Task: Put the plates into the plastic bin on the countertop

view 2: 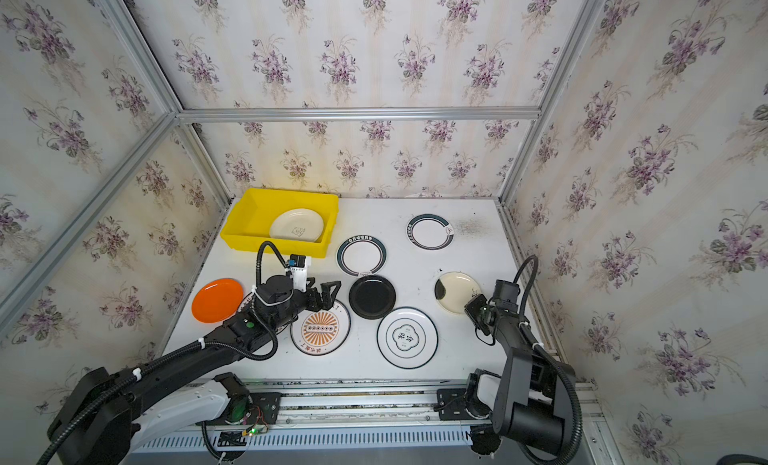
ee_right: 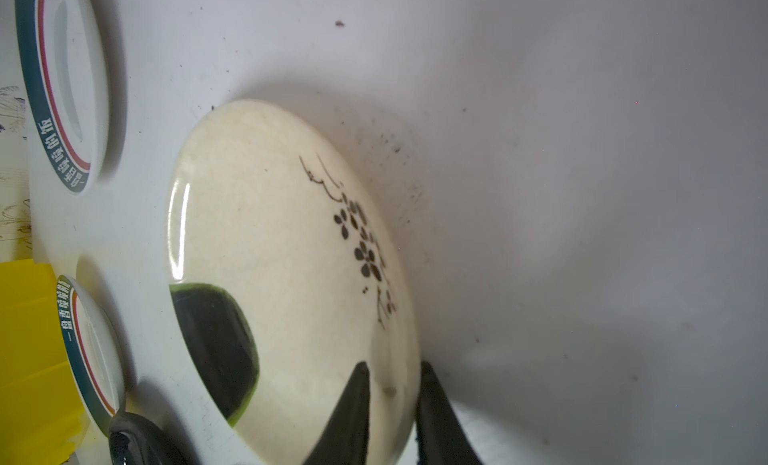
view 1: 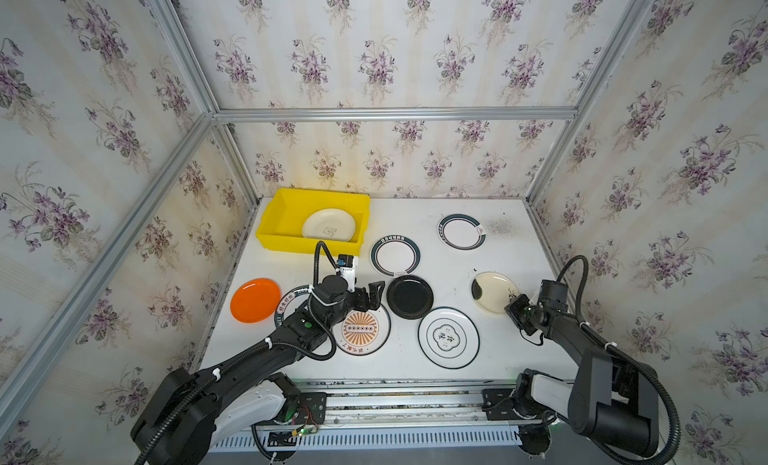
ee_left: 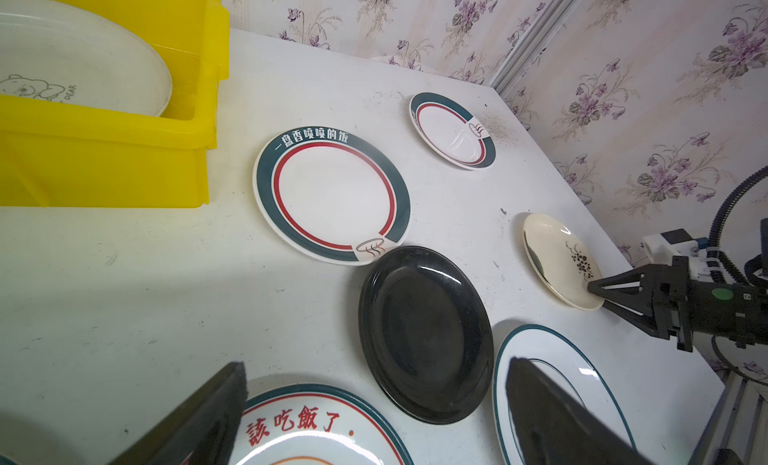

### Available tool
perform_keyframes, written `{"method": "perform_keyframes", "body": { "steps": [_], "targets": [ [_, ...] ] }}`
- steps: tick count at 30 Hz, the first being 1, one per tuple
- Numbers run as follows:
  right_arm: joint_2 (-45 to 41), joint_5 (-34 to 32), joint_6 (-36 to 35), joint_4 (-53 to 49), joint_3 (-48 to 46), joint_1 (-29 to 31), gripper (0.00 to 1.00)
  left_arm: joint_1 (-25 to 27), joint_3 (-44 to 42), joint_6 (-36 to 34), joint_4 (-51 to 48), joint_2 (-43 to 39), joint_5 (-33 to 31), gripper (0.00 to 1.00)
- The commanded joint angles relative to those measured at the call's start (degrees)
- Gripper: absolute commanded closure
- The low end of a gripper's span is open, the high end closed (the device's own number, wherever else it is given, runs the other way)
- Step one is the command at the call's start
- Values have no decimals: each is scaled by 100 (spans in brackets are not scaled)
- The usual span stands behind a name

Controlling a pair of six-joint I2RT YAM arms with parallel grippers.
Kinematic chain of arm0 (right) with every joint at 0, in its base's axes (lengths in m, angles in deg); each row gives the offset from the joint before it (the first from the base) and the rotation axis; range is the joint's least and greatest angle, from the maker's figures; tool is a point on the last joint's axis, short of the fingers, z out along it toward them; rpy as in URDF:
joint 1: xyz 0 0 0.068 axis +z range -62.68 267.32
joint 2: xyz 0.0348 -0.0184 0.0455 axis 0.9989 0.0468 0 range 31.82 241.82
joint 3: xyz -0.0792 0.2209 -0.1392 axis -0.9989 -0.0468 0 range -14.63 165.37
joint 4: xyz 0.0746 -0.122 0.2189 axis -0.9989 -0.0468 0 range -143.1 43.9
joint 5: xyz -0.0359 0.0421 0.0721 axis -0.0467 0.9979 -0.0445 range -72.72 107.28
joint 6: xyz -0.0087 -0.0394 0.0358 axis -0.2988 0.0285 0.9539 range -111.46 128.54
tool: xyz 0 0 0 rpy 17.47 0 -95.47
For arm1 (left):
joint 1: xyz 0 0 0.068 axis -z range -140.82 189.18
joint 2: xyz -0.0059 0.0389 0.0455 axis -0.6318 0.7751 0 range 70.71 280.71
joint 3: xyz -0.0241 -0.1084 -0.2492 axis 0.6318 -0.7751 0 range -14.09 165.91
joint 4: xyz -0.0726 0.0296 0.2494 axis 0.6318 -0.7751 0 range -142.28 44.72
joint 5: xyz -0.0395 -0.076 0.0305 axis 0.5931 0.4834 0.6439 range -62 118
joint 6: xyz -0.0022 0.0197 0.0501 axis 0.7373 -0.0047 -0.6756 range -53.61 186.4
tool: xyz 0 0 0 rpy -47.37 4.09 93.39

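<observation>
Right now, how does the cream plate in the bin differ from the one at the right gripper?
Place: the bear plate lies in the yellow bin; the flower plate sits on the countertop.
Print: the bear plate carries an outline bear; the flower plate has black blossoms and a dark patch.
Grip: the bear plate is free; fingers of the right gripper pinch the flower plate's rim.
Both are round and cream.

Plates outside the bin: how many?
8: orange plate left; lettered plate partly under the left arm; sunburst plate, black plate, emblem plate in front; two green-rimmed plates behind; cream flowered plate pinched by the right gripper. Arms may hide more.
</observation>
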Motion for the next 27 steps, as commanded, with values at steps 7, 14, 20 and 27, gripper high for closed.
{"method": "perform_keyframes", "body": {
  "steps": [7, 14, 20, 27],
  "targets": [
    [-71, -313, -100, -389, 184, -3, 99, -1, 36, -46, 4, -48, -110, 0],
    [-401, -175, -1, -472, 159, -2, 100, -1, 31, -146, 32, -86, 26, 0],
    [-861, 157, 67, -593, 138, -3, 100, -1, -8, -159, 100, -109, 125, 0],
    [-1615, 720, 91, -943, 346, -5, 100, 3, -144, -244, 371, -269, 381, 0]
  ]
}}
